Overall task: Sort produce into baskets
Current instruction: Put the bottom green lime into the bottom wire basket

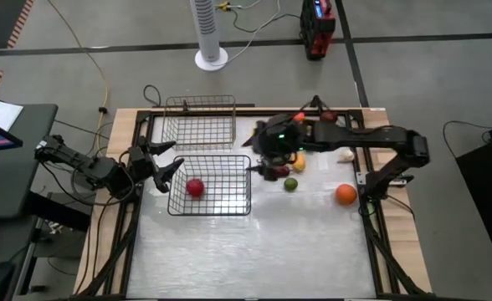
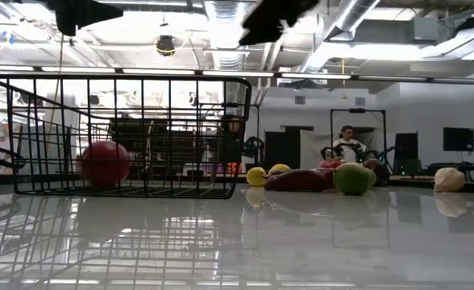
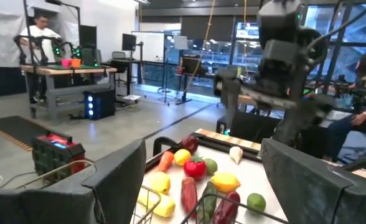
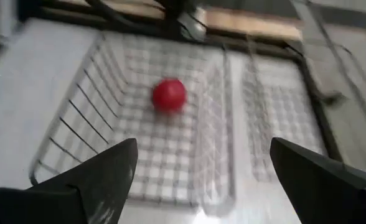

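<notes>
Smooth red ball [image 1: 195, 187] lying alone on the thin grid floor of the dark wire basket [image 1: 229, 209], mid-table, toward its left wall. Lighter wire basket [image 1: 201, 123] behind it, at the far edge. Right gripper [image 1: 265, 170] hanging open-fingered and empty just off the dark basket's right wall. Left gripper [image 1: 166, 170] spread wide near the table's left edge. Glossy lime [image 1: 290, 184], orange [image 1: 345, 194] and lemon [image 1: 299, 163] loose toward the right edge.

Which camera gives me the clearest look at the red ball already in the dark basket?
The right wrist view: it looks at a slant at the red ball lying alone on the dark basket floor. The high view shows it small. The low view shows it side-on through the wires. The left wrist view does not show it.
</notes>
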Motion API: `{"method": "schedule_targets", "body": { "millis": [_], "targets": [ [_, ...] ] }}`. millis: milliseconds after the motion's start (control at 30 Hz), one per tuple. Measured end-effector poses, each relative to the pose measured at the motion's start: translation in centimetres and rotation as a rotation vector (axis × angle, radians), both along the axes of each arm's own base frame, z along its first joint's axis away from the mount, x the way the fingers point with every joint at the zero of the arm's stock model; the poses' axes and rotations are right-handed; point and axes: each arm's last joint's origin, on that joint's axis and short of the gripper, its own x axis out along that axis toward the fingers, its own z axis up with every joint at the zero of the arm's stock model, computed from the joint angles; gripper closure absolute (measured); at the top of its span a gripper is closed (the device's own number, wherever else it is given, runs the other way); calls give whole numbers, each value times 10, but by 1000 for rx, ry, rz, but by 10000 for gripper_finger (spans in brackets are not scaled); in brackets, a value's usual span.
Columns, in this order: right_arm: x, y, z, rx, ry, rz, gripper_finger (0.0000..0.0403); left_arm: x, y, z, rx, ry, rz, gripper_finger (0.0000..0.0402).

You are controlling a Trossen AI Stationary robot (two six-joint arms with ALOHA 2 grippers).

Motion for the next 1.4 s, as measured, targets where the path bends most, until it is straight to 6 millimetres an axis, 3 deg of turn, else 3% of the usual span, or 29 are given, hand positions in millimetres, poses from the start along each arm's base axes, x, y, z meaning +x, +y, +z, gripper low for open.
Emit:
{"method": "schedule_targets", "body": {
  "millis": [100, 267, 467, 667, 933, 1100, 1400],
  "targets": [
    [-24, 1, -8, -2, 31, -96, 15, 0, 0, 0, 17, 9, 17, 97],
    [-65, 4, -39, 77, 95, -245, 21, -1, 1, 2, 6, -11, 27, 97],
    [-97, 11, -100, 168, 213, -360, 23, 0, 1, 2, -30, -34, 14, 97],
    [-108, 28, -141, 175, 225, -371, 24, 0, 0, 3, -34, -46, -12, 97],
    [-116, 52, -164, 117, 165, -337, 24, 0, 0, 3, -22, -38, -11, 97],
    [-127, 53, -185, 103, 153, -372, 24, 0, 0, 3, -20, -37, -11, 97],
    [-137, 50, -202, 110, 142, -381, 24, 0, 0, 3, -20, -38, -12, 97]
  ]
}}
